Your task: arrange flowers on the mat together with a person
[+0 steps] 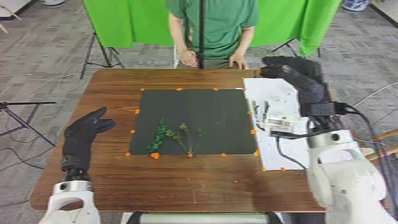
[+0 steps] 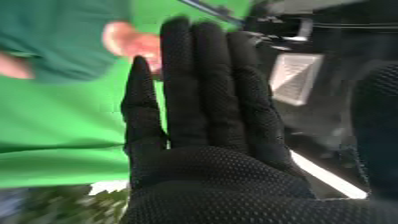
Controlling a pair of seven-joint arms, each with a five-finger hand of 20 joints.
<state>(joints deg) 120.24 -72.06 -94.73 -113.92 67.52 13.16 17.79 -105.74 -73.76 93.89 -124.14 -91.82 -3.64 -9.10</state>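
Over the far right corner of the table, my right hand (image 1: 298, 75) is held above the white sheet's far end. In the right wrist view the palm and straight fingers of that right hand (image 2: 209, 110) stand open, with nothing held. Left of the mat, my left hand (image 1: 84, 131) hangs nearly closed and empty. The dark mat (image 1: 195, 107) bears a leafy green stem (image 1: 160, 136) and a thinner branching stem (image 1: 185, 139) side by side near its near left part. A small green tip is at the right of the branching stem.
Beside the mat's right edge is the white sheet (image 1: 280, 157), with dark thin items (image 1: 262, 109) on it. Orange markers line the mat's border. A dark vertical pole (image 1: 202, 30) stands beyond the table's far edge.
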